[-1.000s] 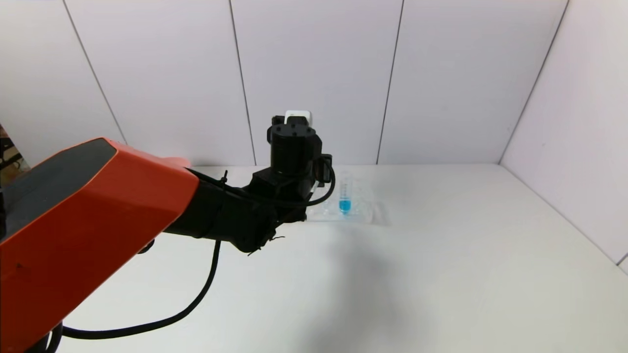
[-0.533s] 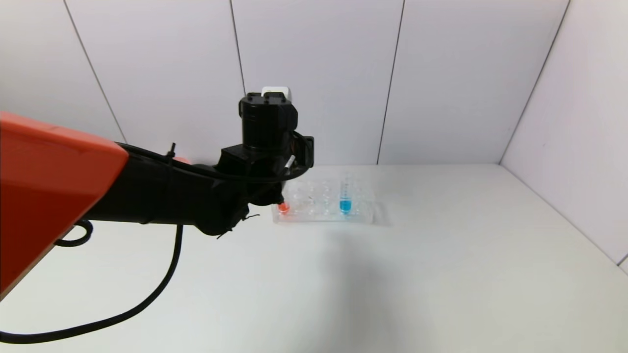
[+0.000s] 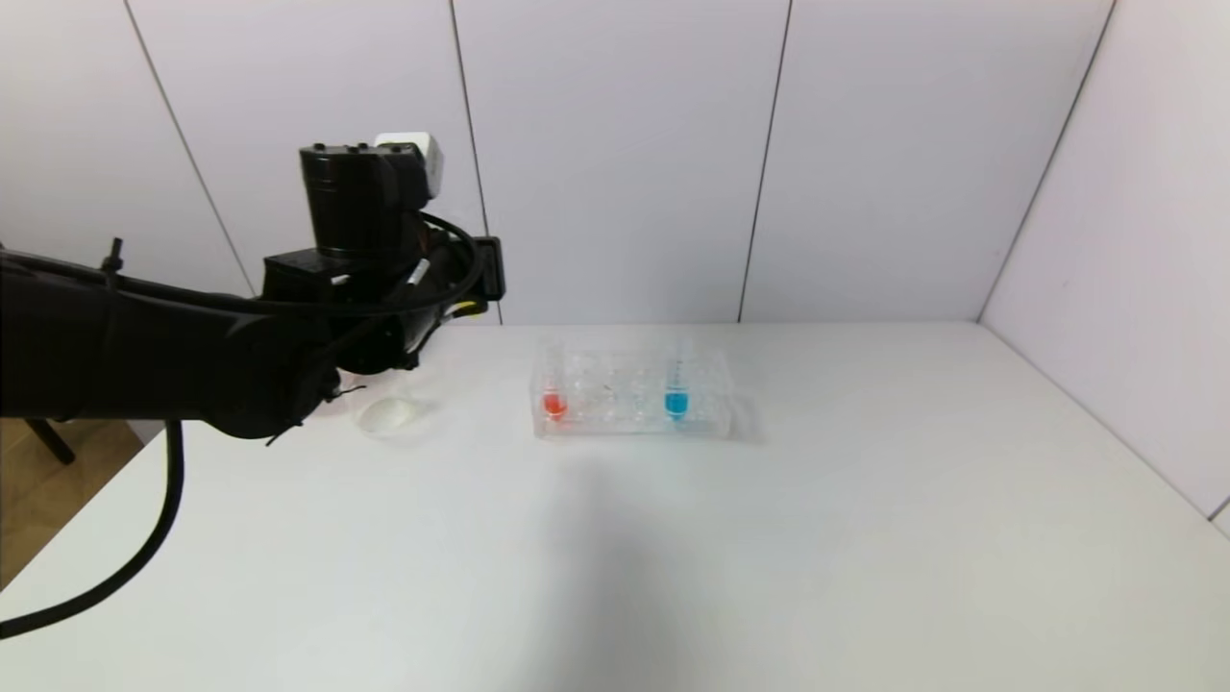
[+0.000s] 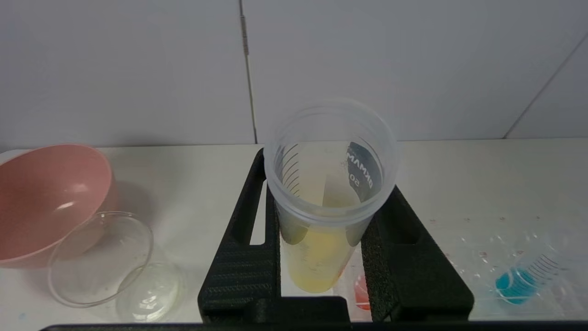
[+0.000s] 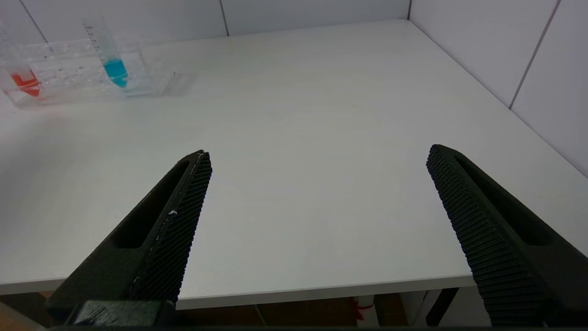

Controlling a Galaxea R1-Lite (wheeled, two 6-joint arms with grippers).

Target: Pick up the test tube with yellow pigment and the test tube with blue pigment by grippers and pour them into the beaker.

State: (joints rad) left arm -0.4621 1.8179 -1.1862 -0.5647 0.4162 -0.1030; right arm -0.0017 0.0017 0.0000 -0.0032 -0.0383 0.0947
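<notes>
Above the table's left rear corner, I have the left gripper point(image 4: 321, 239) raised, its jaws clamped on the test tube with yellow pigment point(image 4: 327, 197). My wrist camera looks straight down the tube's open mouth, with pale yellow liquid sitting low between the black fingers point(image 4: 243, 262). Below and to one side of the gripper stands the beaker point(image 4: 103, 259), clear and with no colour in it that I can see, just beside the pink bowl point(image 4: 48, 197); from the head camera the beaker point(image 3: 389, 415) shows on the table point(image 3: 769, 538) under the arm, though I can't tell from there whether the tube is directly over it.

The tube rack point(image 3: 631, 396) stands mid-table, well apart from the beaker. The test tube with blue pigment point(image 3: 676, 384) is upright in its right end, and the red-orange tube point(image 3: 553, 389) in its left end.

The right gripper point(image 5: 317, 161) hangs low at the table's near edge, jaws wide apart with nothing between them.
</notes>
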